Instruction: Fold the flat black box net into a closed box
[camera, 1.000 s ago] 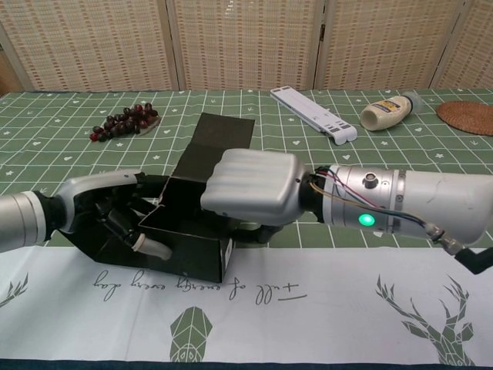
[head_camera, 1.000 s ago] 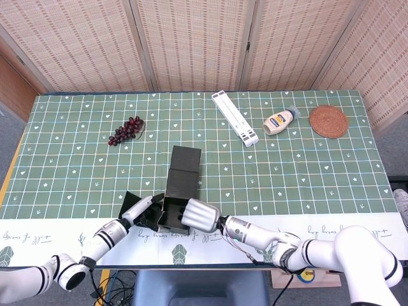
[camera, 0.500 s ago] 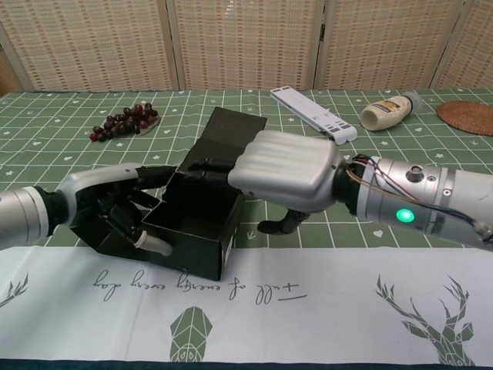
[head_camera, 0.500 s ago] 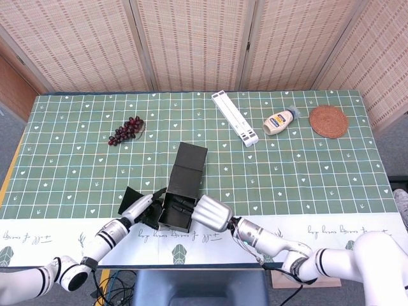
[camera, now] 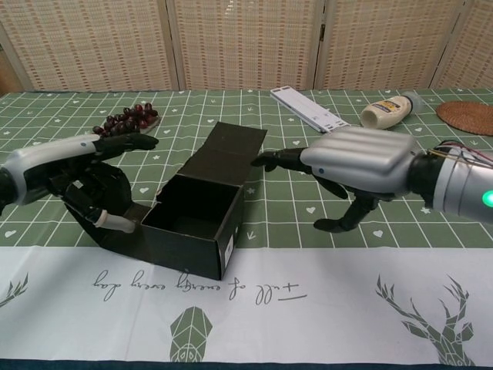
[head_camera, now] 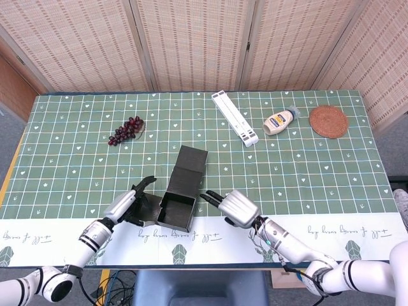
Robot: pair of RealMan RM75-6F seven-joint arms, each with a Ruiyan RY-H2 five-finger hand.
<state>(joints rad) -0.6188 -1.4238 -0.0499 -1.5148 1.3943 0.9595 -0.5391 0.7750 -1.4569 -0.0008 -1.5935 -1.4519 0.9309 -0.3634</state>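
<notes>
Chest view shows the black box erected, lid flap apparently unclosed; left hand and right hand spread, empty.

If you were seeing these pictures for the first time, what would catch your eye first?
The black box, open-topped with its lid flap lying back, sits at the near middle of the green table. The left hand and right hand flank it, fingers spread, holding nothing. Grapes lie far left; a mayonnaise bottle lies far right.
</notes>
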